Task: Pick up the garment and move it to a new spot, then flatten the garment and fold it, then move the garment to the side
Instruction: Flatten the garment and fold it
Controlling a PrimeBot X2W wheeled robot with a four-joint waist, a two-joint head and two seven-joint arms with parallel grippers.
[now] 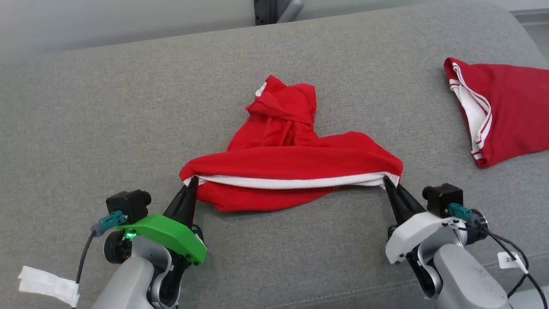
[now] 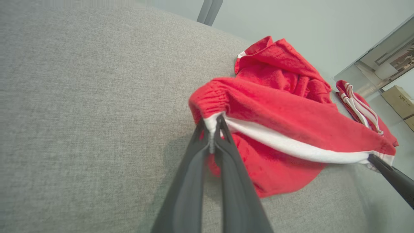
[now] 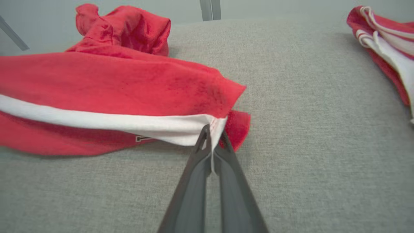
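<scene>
The garment [image 1: 291, 159] is a pair of red shorts with a white waistband, crumpled in the middle of the grey cushion [image 1: 107, 107]. Its waistband is stretched between my two grippers. My left gripper [image 1: 193, 180] is shut on the waistband's left end, seen close up in the left wrist view [image 2: 212, 124] where white cloth is pinched between the fingers. My right gripper [image 1: 388, 181] is shut on the waistband's right end, and white cloth sits between its tips [image 3: 213, 131]. The garment [image 2: 284, 119] [image 3: 113, 84] bunches up behind the waistband.
A second red garment with white stripes [image 1: 497, 111] lies at the cushion's right edge, also seen as a red striped garment [image 3: 385, 42] in the right wrist view. White tape [image 1: 47, 283] sits at the lower left. A dark post [image 1: 274, 10] stands behind the cushion.
</scene>
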